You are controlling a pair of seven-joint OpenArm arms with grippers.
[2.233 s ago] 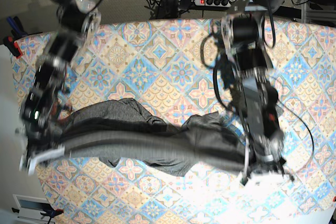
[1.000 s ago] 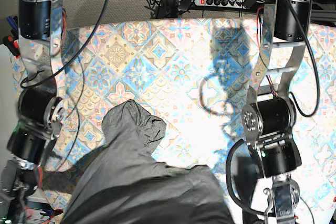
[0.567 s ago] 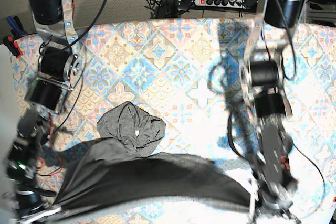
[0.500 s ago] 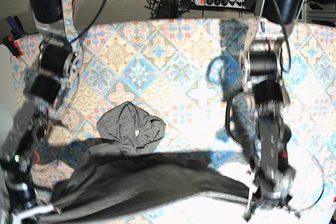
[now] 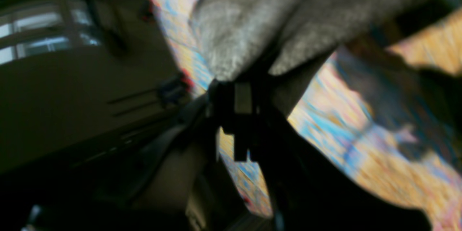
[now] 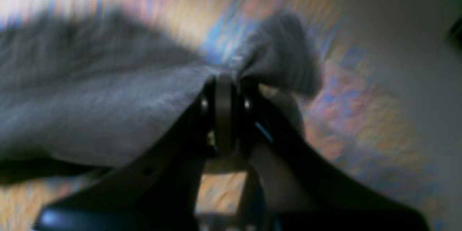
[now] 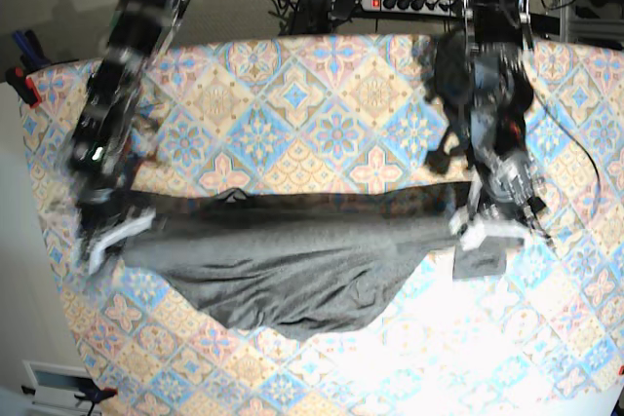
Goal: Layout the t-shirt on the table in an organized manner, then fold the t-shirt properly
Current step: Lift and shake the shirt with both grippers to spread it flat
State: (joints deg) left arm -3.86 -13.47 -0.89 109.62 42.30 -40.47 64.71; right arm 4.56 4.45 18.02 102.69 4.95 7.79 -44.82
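The dark grey t-shirt (image 7: 292, 275) hangs stretched across the middle of the table (image 7: 322, 104), taut along its top edge and sagging towards the front. In the base view my left gripper (image 7: 485, 231) is on the right, shut on the shirt's right end. On the left of that view, my right gripper (image 7: 105, 238) is shut on the other end. Blurred, the left wrist view shows the left gripper (image 5: 241, 92) pinching grey t-shirt (image 5: 234, 25) fabric. In the right wrist view the right gripper (image 6: 223, 92) is clamped on a bunched t-shirt (image 6: 108, 115) edge.
A power strip (image 7: 395, 2) and cables lie behind the table's far edge. A red clamp (image 7: 24, 85) sits at the table's left edge. Both arms reach in from the far side. Patterned cloth (image 7: 458, 358) shows in front of the shirt.
Both grippers have moved from the table's front edge towards its middle, carrying the shirt. The bunched part has been pulled out, and the shirt now spans a long band between them.
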